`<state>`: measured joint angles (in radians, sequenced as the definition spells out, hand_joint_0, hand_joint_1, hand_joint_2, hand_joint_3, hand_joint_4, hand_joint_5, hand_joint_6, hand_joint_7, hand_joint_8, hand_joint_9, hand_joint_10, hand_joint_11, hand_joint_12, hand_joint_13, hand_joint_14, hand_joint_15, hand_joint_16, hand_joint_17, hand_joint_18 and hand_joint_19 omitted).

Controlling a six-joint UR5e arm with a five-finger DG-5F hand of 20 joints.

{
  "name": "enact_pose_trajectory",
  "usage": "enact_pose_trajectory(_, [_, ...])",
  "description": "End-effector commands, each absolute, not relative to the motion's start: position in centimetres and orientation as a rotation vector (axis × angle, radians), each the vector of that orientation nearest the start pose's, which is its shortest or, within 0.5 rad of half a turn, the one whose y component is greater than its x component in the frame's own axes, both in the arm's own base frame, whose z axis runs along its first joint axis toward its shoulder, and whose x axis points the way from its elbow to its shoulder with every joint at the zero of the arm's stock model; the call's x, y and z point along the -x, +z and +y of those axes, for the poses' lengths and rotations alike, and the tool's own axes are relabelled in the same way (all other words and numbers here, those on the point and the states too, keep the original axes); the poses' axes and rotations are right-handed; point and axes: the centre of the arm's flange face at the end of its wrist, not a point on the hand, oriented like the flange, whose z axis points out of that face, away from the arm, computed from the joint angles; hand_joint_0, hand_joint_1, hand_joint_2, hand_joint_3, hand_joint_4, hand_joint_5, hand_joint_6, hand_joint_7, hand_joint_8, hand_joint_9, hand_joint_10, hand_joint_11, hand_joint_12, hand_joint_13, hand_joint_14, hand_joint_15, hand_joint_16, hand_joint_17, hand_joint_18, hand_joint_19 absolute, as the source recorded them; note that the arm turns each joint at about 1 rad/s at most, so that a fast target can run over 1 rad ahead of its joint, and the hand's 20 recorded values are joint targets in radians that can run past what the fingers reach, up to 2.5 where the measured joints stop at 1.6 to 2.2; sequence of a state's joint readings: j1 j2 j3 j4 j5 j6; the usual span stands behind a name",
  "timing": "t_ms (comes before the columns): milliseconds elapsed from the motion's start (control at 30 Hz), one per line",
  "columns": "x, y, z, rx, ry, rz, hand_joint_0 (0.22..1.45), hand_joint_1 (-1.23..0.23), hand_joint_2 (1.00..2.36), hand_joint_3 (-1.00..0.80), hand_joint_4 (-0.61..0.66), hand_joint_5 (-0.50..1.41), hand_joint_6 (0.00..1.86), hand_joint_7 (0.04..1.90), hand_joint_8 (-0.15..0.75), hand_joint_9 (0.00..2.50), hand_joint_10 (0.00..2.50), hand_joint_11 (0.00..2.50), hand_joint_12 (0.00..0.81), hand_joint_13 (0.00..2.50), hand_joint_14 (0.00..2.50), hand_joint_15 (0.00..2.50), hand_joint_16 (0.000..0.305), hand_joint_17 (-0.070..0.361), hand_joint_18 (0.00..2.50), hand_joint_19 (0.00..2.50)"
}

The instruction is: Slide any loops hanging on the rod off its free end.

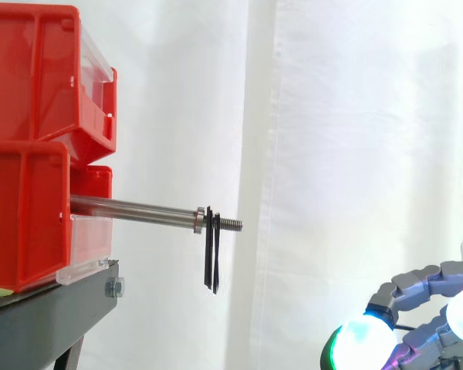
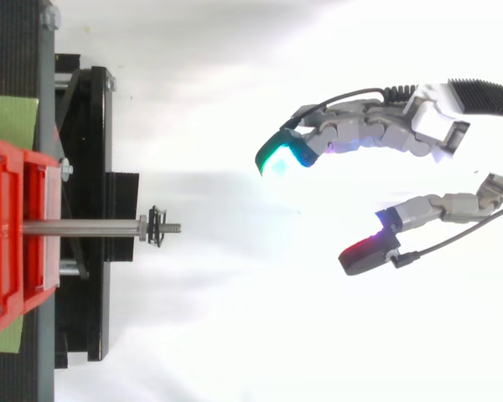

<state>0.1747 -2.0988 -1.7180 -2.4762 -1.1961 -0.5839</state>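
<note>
red bins (image 1: 31, 154) on blk stand (image 1: 54, 312); loops (image 1: 211, 258) on rod (image 1: 131, 206); white curtain (image 1: 332, 116)

Two stacked red bins (image 1: 27, 223) sit on a black stand (image 1: 50, 312) before a white curtain (image 1: 332, 116).

Loops (image 1: 211, 231) hang at the rod's (image 1: 131, 207) free end, hand (image 2: 365, 134) well apart.

Robot hand (image 2: 427, 126) at the right, fingers (image 2: 352, 132) loosely curved and spread wide, empty, pads (image 2: 278, 154) glowing green and red.
</note>
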Motion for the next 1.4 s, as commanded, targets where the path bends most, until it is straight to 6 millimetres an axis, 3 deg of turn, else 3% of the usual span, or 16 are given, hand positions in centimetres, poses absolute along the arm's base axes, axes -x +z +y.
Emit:
enact_pose_trajectory(0, [-63.2, 18.3, -5.9, -0.895, 0.609, 1.348, 0.56, -0.59, 1.00, -0.50, 0.21, -0.18, 0.50, 0.73, 0.253, 0.61, 0.00, 0.00, 0.295, 0.35, 0.00, 0.00, 0.039, 0.088, 0.34, 0.24])
enact_pose_trajectory(300, [-63.3, 18.4, -5.5, -0.889, 0.609, 1.351, 0.56, -0.59, 1.00, -0.50, 0.21, -0.18, 0.50, 0.73, 0.254, 0.62, 0.00, 0.00, 0.296, 0.35, 0.00, 0.00, 0.039, 0.089, 0.34, 0.24])
enact_pose_trajectory(400, [-63.8, 16.4, -5.6, -0.891, 0.599, 1.364, 0.56, -0.59, 1.00, -0.50, 0.21, -0.18, 0.50, 0.73, 0.252, 0.62, 0.00, 0.00, 0.296, 0.35, 0.00, 0.00, 0.039, 0.089, 0.34, 0.24])
enact_pose_trajectory(600, [-66.2, 14.1, -5.4, -0.924, 0.663, 1.368, 0.56, -0.59, 1.00, -0.50, 0.21, -0.18, 0.50, 0.72, 0.254, 0.62, 0.00, 0.00, 0.296, 0.36, 0.00, 0.00, 0.039, 0.089, 0.34, 0.24])
enact_pose_trajectory(900, [-67.3, 14.0, -5.7, -0.848, 0.661, 1.390, 0.56, -0.60, 1.00, -0.50, 0.21, -0.18, 0.50, 0.72, 0.253, 0.62, 0.00, 0.00, 0.295, 0.36, 0.00, 0.00, 0.039, 0.089, 0.35, 0.24])
enact_pose_trajectory(1133, [-69.1, 12.2, -6.3, -0.800, 0.702, 1.381, 0.56, -0.59, 1.00, -0.50, 0.21, -0.18, 0.50, 0.73, 0.252, 0.62, 0.00, 0.00, 0.296, 0.36, 0.00, 0.00, 0.039, 0.088, 0.36, 0.25])
enact_pose_trajectory(1167, [-70.0, 12.7, -6.5, -0.796, 0.709, 1.364, 0.56, -0.59, 1.00, -0.50, 0.21, -0.18, 0.50, 0.73, 0.252, 0.62, 0.00, 0.00, 0.296, 0.36, 0.00, 0.00, 0.039, 0.088, 0.36, 0.25])
enact_pose_trajectory(1367, [-71.0, 13.4, -7.1, -0.777, 0.703, 1.347, 0.56, -0.59, 1.00, -0.50, 0.21, -0.18, 0.50, 0.73, 0.254, 0.63, 0.00, 0.00, 0.296, 0.37, 0.00, 0.00, 0.039, 0.089, 0.36, 0.25])
